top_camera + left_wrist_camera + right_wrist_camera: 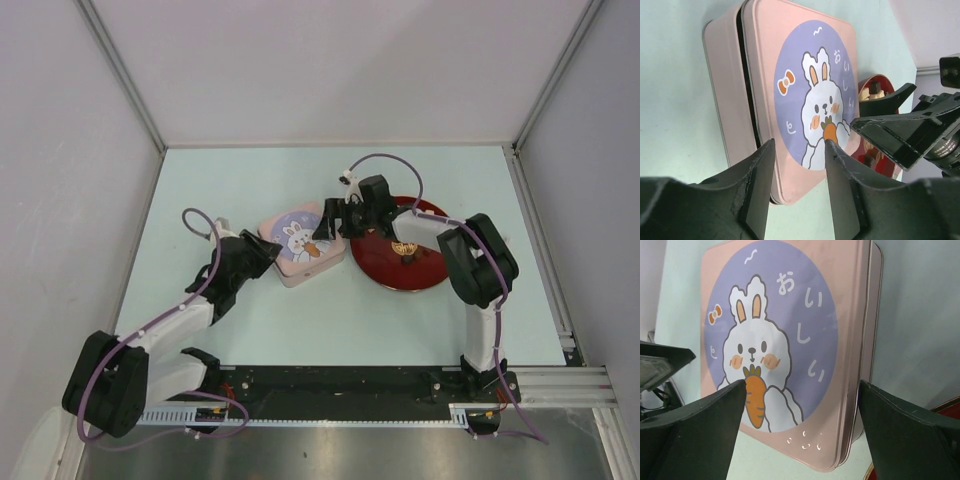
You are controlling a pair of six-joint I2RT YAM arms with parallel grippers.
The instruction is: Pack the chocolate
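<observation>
Left gripper, released, sits at the tin's left edge; right gripper gapes wide over its lid. Chocolate lies on the red plate right of the tin. Best lift the lid level.

From the left wrist, the right gripper and the pink tin hide most of the red plate, and we see only a few chocolate chunks. Overhead, they are too small to count. The lid hides the tin's inside. The right wrist view cuts the plate to a sliver.
</observation>
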